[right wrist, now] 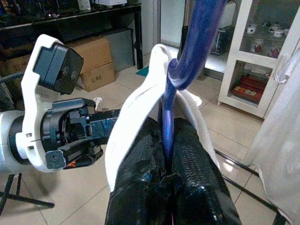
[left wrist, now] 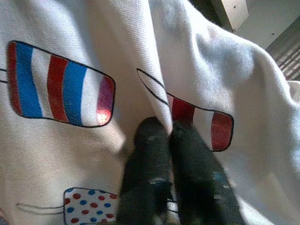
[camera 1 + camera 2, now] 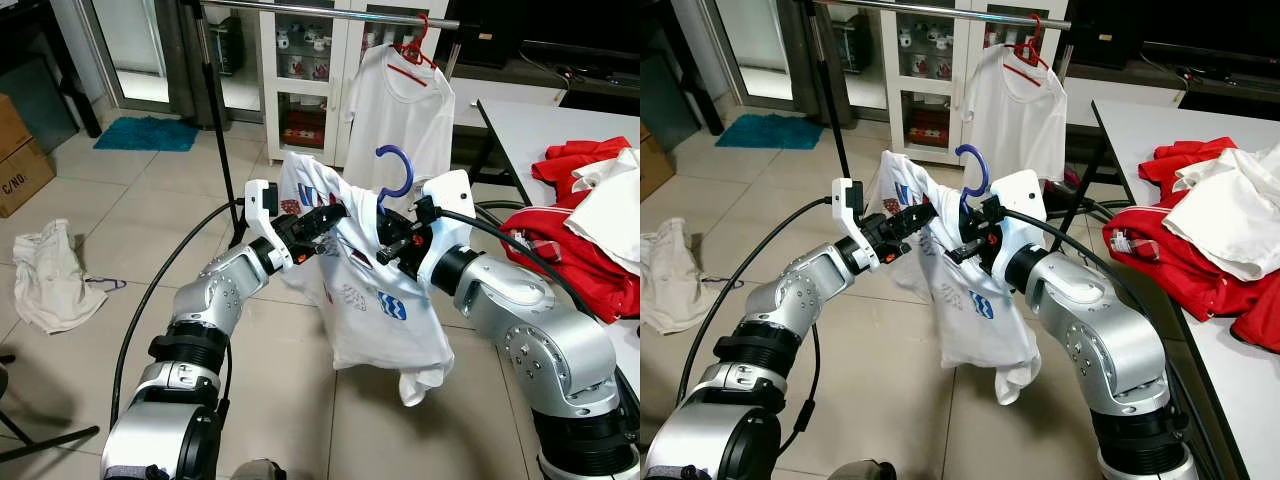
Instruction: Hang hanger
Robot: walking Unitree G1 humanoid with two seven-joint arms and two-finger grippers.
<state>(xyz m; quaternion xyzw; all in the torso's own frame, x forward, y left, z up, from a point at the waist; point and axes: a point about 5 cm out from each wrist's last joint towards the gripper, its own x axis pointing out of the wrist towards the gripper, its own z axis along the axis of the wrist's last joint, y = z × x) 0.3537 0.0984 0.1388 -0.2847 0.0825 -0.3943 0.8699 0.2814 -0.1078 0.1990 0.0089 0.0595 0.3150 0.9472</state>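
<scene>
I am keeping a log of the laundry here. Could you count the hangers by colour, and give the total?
Blue hanger: 1, its hook standing above the printed white T-shirt, neck gripped by the right gripper.
Red hanger: 1, on the rail under a plain white T-shirt.
Purple hanger: 1, on the floor beside a white garment.
Total: 3

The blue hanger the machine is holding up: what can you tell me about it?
The blue hanger looks like glossy plastic, its open hook pointing up. The right gripper pinches its neck between two black fingers. A white printed T-shirt hangs on it, collar around the neck, hiding the shoulders. The left gripper pinches the shirt's fabric. It is held in the air, below and short of the clothes rail.
</scene>
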